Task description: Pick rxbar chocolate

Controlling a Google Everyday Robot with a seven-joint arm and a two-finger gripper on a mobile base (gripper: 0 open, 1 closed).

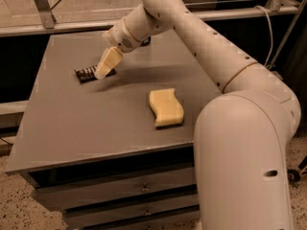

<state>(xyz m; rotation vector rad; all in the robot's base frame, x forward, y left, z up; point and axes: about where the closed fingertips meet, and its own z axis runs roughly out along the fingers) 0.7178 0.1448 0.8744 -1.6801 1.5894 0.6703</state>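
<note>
The rxbar chocolate (87, 74) is a small dark flat bar with white lettering, lying on the grey table top (96, 123) at the far left. My gripper (104, 67) reaches down from the white arm and hangs right over the bar's right end, covering part of it. I see no contact between them for certain.
A pale yellow wavy sponge (166, 107) lies near the table's right front. The big white arm (240, 143) fills the right side of the view and hides the table's back right corner. Drawers (139, 188) sit under the table top.
</note>
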